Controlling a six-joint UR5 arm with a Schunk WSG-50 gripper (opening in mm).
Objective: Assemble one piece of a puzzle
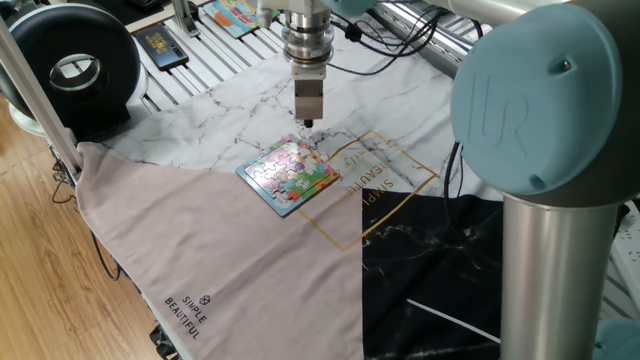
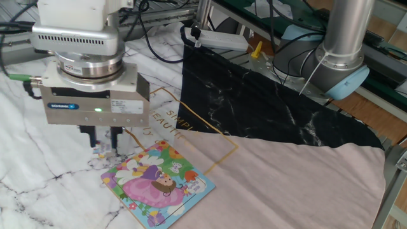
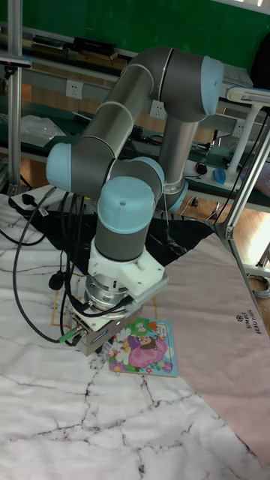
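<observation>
1. The small square pastel cartoon puzzle (image 2: 158,183) lies flat on the white marble-print cloth (image 1: 250,90), beside gold lettering.
2. The two-finger gripper (image 2: 102,141) hovers at its far corner, fingers narrow, pinching a small piece.
3. A black round fan (image 1: 72,68) and a dark rectangular card (image 1: 160,46) sit close together.

Table (image 1: 240,75) — covered by cloths: white marble-pattern cloth (image 1: 250,105), pale pink cloth (image 1: 200,250) with "SIMPLE BEAUTIFUL" print, black marble cloth (image 2: 267,108). Puzzle (image 1: 289,175) lies flat where white and pink cloths meet. At far slatted edge — dark card (image 1: 160,46), orange-edged picture board (image 1: 236,14).
</observation>
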